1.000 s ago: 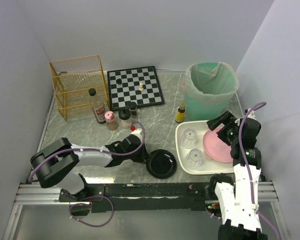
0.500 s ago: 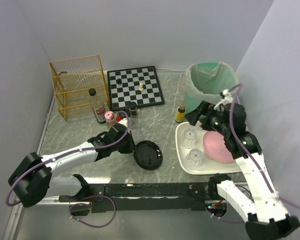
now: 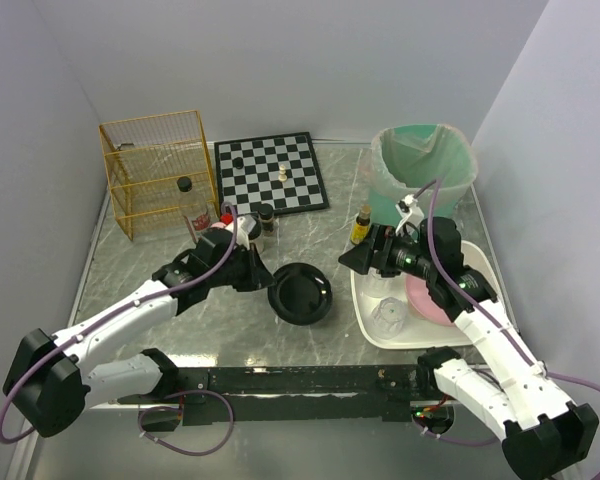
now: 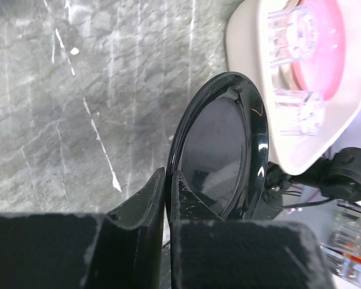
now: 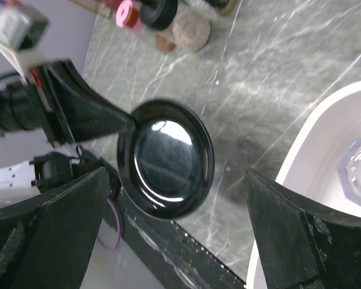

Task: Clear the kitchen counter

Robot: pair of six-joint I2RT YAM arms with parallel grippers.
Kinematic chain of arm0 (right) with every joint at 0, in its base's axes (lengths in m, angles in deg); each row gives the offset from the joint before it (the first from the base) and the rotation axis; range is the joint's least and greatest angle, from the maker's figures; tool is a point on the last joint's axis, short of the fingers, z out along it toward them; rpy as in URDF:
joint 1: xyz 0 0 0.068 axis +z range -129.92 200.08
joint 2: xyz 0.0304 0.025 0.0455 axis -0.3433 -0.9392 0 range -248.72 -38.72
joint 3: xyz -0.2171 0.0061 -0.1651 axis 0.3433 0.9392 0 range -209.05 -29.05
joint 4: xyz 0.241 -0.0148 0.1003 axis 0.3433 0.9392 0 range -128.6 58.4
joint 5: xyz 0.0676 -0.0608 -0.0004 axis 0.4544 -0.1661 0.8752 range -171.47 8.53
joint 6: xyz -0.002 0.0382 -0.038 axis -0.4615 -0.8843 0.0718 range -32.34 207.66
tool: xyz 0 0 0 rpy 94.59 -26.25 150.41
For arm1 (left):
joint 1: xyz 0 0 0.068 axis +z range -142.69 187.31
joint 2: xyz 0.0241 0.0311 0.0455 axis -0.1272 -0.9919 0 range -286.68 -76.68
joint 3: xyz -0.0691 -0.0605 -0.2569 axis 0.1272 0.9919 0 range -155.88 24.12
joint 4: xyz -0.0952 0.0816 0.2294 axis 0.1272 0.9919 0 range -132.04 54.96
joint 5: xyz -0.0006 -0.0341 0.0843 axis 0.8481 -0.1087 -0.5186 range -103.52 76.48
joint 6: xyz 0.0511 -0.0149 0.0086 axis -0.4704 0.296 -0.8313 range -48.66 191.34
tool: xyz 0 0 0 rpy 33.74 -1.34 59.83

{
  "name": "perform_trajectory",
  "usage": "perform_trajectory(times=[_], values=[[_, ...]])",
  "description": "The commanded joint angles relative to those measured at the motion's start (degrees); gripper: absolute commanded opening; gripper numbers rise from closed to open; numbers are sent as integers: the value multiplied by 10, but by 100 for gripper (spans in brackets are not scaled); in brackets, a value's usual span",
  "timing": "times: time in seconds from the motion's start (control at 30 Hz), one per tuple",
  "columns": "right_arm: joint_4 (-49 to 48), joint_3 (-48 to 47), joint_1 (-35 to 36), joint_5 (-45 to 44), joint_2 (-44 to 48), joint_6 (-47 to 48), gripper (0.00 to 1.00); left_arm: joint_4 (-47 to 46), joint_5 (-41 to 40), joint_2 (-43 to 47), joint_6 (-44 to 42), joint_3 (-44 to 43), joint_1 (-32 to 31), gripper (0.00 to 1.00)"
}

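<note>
The kitchen counter (image 3: 320, 250), glossy grey-green with pale veins, is enclosed on three sides by plain pale walls (image 3: 280, 60). A black plate (image 3: 300, 293) is pinched by its rim in the left gripper (image 3: 263, 280) and held tilted near the white tray (image 3: 364, 318). The right gripper (image 3: 348, 258) is spread (fingers well apart in its wrist view). No label on the bottles (image 3: 267, 220) can be read, and several are partly hidden behind the left arm.

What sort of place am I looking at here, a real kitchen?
Likely a mock kitchen in a robot test cell: a marble-look kitchen counter between plain walls, a white dish tray, a lined green bin.
</note>
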Motion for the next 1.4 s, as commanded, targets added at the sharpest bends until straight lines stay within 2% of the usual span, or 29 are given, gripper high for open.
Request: perform_trajectory(times=[0.0, 0.47, 0.7, 1.03, 1.2, 1.37], values=[[-42, 20, 3, 44, 18, -3, 100, -2, 51, 20, -8, -49, 19, 1], [-147, 67, 8, 162, -33, -40, 98, -46, 95, 41, 25, -71, 43, 1], [-170, 73, 20, 165, -50, -47, 94, -63, 93, 42, 30, -85, 44, 1], [-223, 93, 24, 201, -78, -94, 66, -106, 112, 18, 45, -84, 44, 1], [-262, 101, 23, 211, -77, -111, 44, -113, 121, 4, 43, -88, 44, 1], [-249, 93, 24, 197, -65, -106, 27, -119, 115, -1, 36, -82, 44, 5]])
